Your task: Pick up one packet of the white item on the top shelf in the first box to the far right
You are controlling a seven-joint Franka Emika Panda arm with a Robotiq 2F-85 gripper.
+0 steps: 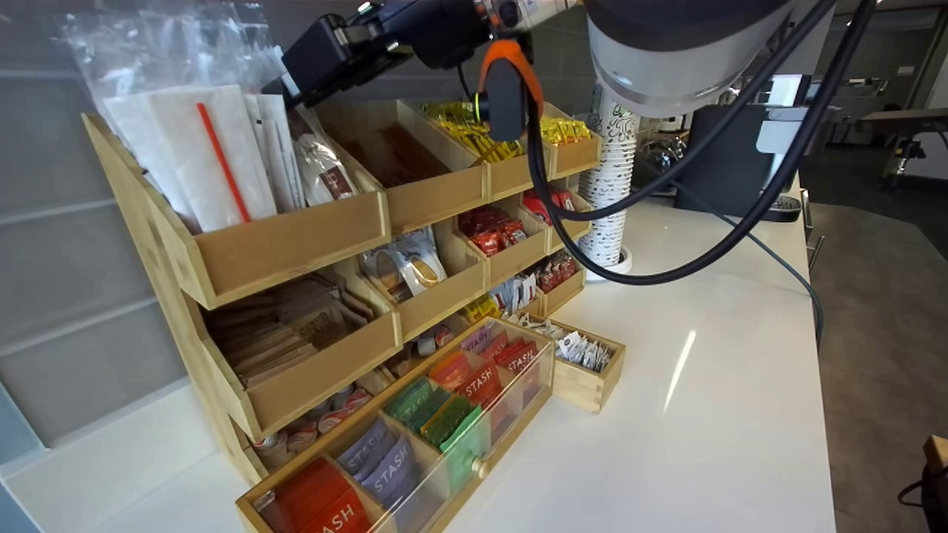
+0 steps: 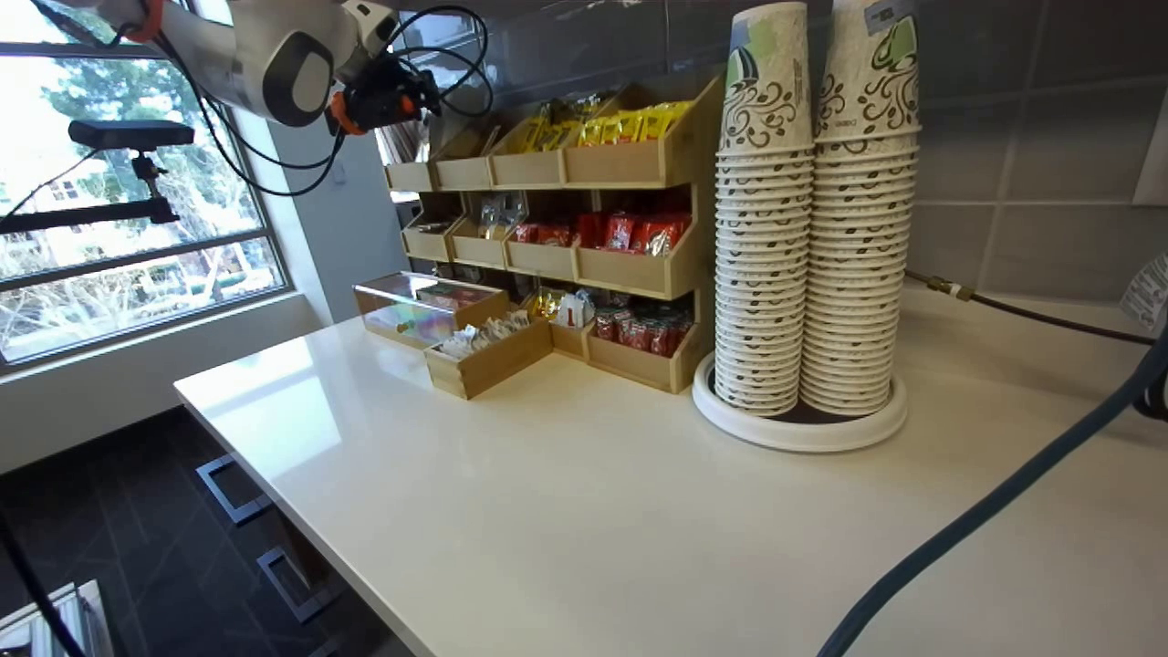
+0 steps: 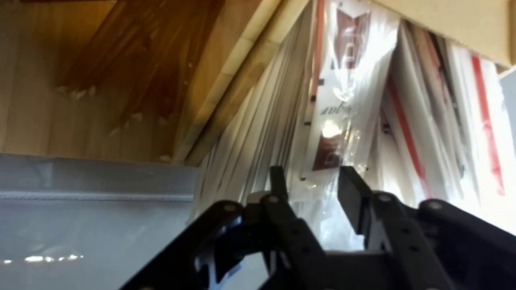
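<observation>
The box (image 1: 296, 240) is the end bin of the top shelf (image 1: 437, 198), a pale-wood bin stocked with tall white and clear packets. A white packet (image 3: 342, 96) with dark brown patches stands in it under a shiny clear wrapper; it also shows in an exterior view (image 1: 329, 174). My gripper (image 3: 313, 177) is open, its fingertips apart on either side of the clear wrapper's end below the packet's print. Whether the fingers touch the wrapper cannot be told. In an exterior view the gripper (image 1: 285, 83) is at the top of the packets, its fingertips partly hidden.
A bin with brown sticks (image 3: 133, 80) adjoins the box behind a wooden divider (image 3: 238, 80). Yellow packets (image 1: 474, 129) fill the bins beyond. A tea box (image 1: 444, 414) and stacked cups (image 2: 812, 228) stand on the counter. Black cables (image 1: 666, 274) hang from the arm.
</observation>
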